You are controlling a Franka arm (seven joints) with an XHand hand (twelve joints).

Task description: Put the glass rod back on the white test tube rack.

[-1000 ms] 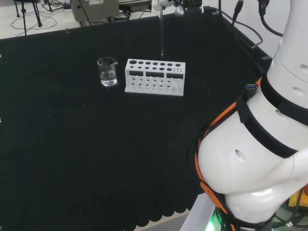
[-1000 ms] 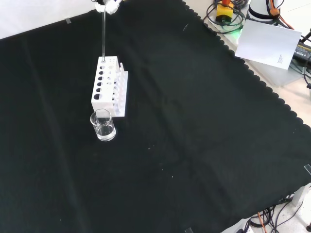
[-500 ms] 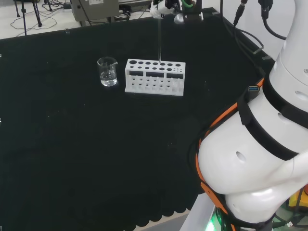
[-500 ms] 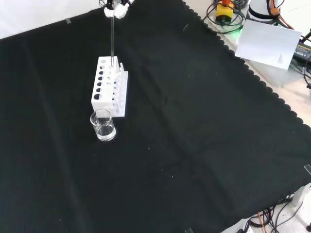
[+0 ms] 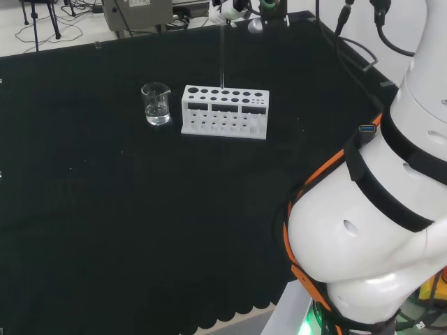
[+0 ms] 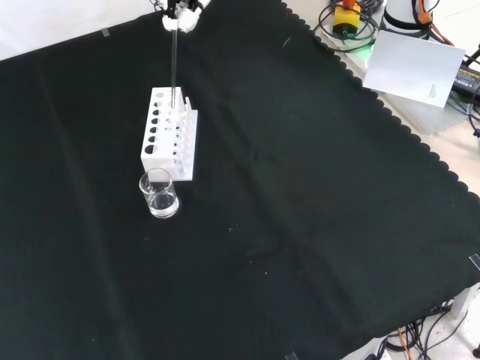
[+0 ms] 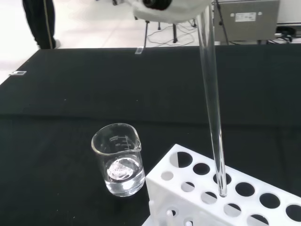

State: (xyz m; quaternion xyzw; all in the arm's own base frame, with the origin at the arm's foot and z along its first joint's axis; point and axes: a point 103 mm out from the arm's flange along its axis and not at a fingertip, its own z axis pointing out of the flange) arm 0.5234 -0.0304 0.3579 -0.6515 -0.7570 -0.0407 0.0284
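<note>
The glass rod (image 7: 212, 113) hangs nearly upright from the hand (image 6: 181, 13), its lower tip at the top face of the white test tube rack (image 5: 225, 112) — in the wrist view the tip shows against the white between the round holes in the rack's top. In the front view the rod (image 6: 174, 64) runs down from the hand at the view's top edge to the far end of the rack (image 6: 166, 133), and in the head view it (image 5: 222, 56) drops onto the back row of holes, a little to the 9 o'clock side of the rack's middle. The hand (image 5: 227, 10) pinches the rod's upper end between its fingertips (little more of it shows than white tips at the edge of the views). The rack stands on the black cloth (image 6: 300, 225) with its holes unfilled as far as the views show. Just beside the rack, at its 9 o'clock in the head view and at its 6 o'clock in the front view, stands a small glass beaker (image 7: 118, 158) with a little clear liquid in the bottom — near the rack but not touching it.
</note>
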